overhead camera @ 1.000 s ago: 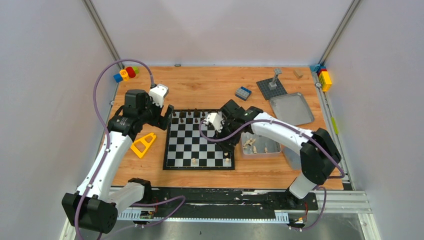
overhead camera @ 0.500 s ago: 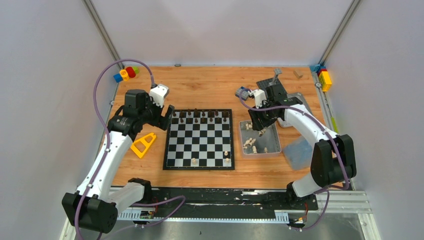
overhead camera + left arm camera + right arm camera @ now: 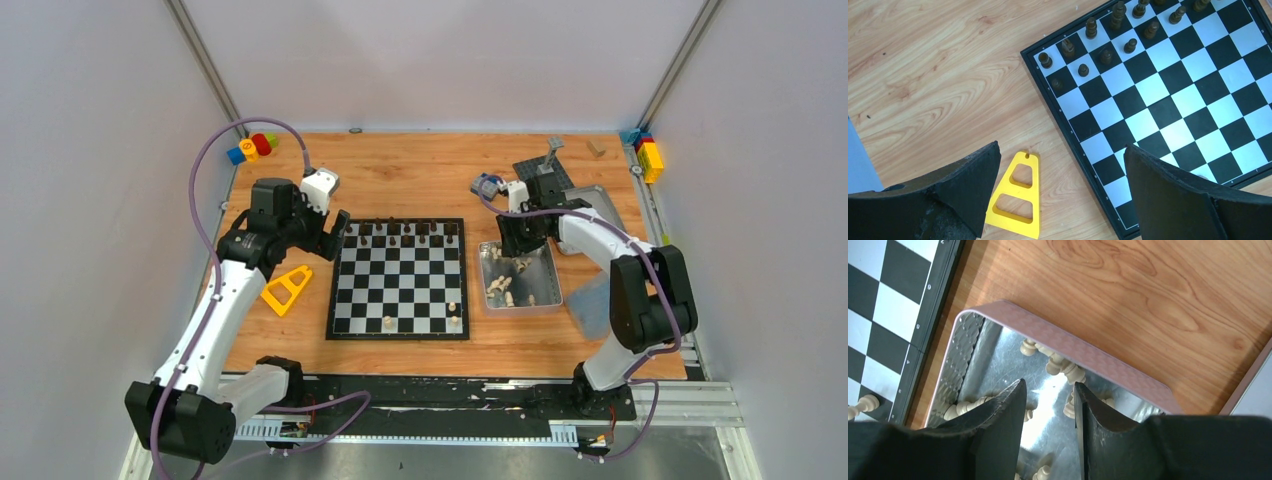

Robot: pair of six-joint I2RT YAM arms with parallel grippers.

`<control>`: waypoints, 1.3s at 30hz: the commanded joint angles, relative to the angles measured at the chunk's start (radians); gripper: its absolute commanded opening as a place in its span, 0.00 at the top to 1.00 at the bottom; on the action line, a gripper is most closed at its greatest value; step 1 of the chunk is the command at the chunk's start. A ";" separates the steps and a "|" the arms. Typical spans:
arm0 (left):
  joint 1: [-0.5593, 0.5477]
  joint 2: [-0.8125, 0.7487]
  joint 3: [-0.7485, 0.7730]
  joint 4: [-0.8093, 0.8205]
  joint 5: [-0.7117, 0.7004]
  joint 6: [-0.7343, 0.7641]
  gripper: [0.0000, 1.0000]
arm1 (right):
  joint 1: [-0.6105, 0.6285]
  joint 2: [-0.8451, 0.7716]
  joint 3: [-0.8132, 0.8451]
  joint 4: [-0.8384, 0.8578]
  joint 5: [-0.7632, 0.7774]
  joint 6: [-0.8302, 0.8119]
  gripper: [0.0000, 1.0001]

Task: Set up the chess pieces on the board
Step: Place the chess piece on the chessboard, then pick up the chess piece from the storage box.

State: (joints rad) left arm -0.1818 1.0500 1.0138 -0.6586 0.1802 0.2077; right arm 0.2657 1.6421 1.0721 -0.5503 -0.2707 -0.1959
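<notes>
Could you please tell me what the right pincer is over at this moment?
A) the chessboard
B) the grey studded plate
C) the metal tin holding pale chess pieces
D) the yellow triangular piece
C: the right wrist view shows the right pincer above the metal tin, with pale chess pieces lying inside it.

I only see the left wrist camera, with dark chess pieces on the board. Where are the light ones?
Observer: Most lie in the silver metal tin, just right of the chessboard.
Operator: Are any on the squares yet?
Observer: Yes, three cream pieces stand by the near edge of the chessboard.
Operator: What's the other arm doing?
Observer: The right gripper hangs over the far end of the tin, fingers slightly apart, holding nothing.
</notes>
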 commanded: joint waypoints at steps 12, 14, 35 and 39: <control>0.004 0.010 0.021 0.037 0.016 0.004 0.00 | 0.001 0.077 0.025 0.095 0.014 0.035 0.68; 0.004 0.011 0.020 0.037 0.015 0.005 0.00 | 0.001 0.079 0.027 0.101 0.015 0.031 0.71; -0.048 0.072 0.071 -0.009 0.533 0.121 0.00 | 0.045 -0.211 0.105 -0.168 -0.489 -0.281 0.95; -0.137 0.151 0.151 0.000 0.636 0.074 0.02 | 0.124 -0.215 0.162 -0.139 -0.629 -0.250 0.96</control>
State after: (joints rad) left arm -0.2466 1.1511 1.0634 -0.6785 0.6243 0.2943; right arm 0.3229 1.4429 1.1584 -0.6960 -0.6640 -0.4206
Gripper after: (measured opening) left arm 0.991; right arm 0.142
